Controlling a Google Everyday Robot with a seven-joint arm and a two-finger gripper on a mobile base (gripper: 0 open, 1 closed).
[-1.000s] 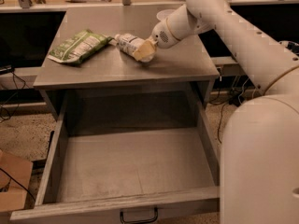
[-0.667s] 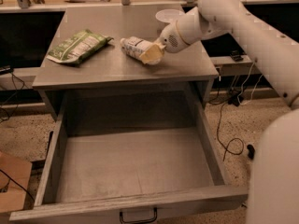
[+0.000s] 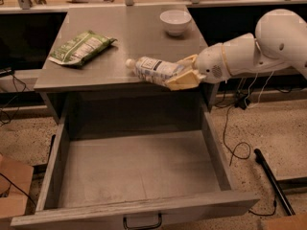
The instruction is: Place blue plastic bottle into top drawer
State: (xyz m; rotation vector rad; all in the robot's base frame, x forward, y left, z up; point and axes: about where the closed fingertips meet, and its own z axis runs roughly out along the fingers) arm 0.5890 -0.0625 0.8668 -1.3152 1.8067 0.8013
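While the top drawer point(image 3: 134, 171) stands open, hand point(image 3: 175, 74) gripping blue plastic bottle point(image 3: 149, 69) sideways, at front edge of table point(image 3: 120, 37)

Gripper point(image 3: 175, 74) comes in from the right and hovers at the front edge of the table point(image 3: 134, 32), cream fingers point(image 3: 182, 81) clamped on the blue plastic bottle point(image 3: 152, 69). Bottle lies sideways with its white cap pointing left, lifted or resting on the table edge, can't tell which. Top drawer point(image 3: 214, 150) is pulled out below, dark handle point(image 3: 142, 222) at front centre. Green snack bag point(image 3: 80, 47) lies on the table's left side, white bowl point(image 3: 175, 21) at back right. Cables point(image 3: 234, 143) lie on the floor to the right.
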